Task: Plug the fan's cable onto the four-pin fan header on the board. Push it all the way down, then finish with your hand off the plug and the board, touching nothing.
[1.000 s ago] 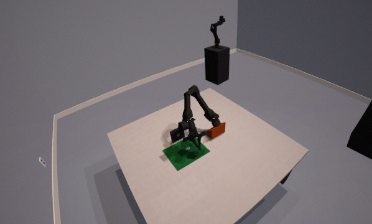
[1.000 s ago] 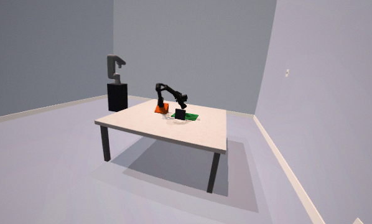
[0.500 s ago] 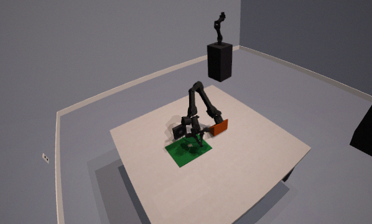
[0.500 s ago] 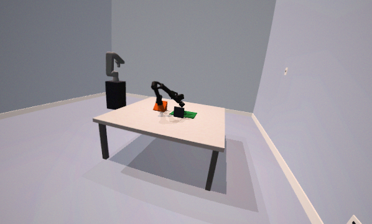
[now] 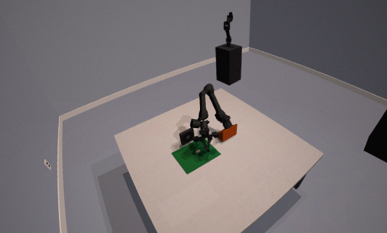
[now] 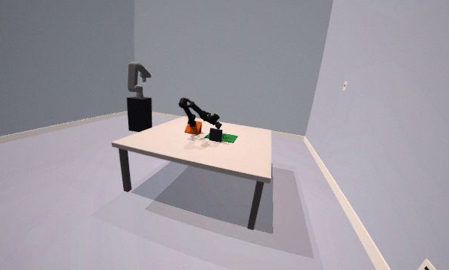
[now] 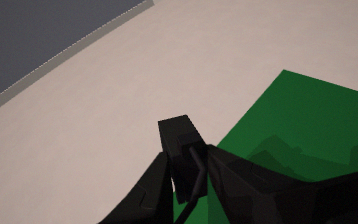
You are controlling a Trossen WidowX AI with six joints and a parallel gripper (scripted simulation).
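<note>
The green board (image 5: 186, 166) (image 6: 230, 139) (image 7: 300, 107) lies flat on the table. A small pale header (image 5: 198, 151) shows near its middle; it is not in the wrist view. The black fan (image 5: 187, 136) (image 6: 215, 135) stands upright at the board's edge. My gripper (image 5: 208, 149) (image 7: 185, 155) is shut on the black plug (image 7: 177, 127), whose dark cable (image 7: 198, 177) runs down between the fingers. The plug is tilted in the wrist view. In the top view the fingertips are over the board, to the right of the header; their exact height cannot be told.
An orange block (image 5: 230, 133) (image 6: 194, 128) stands by the arm's base, behind the board. The table (image 5: 261, 162) (image 6: 224, 157) carries all of these. Other arms stand on black pedestals (image 5: 228, 65) (image 6: 140, 114) beyond the table.
</note>
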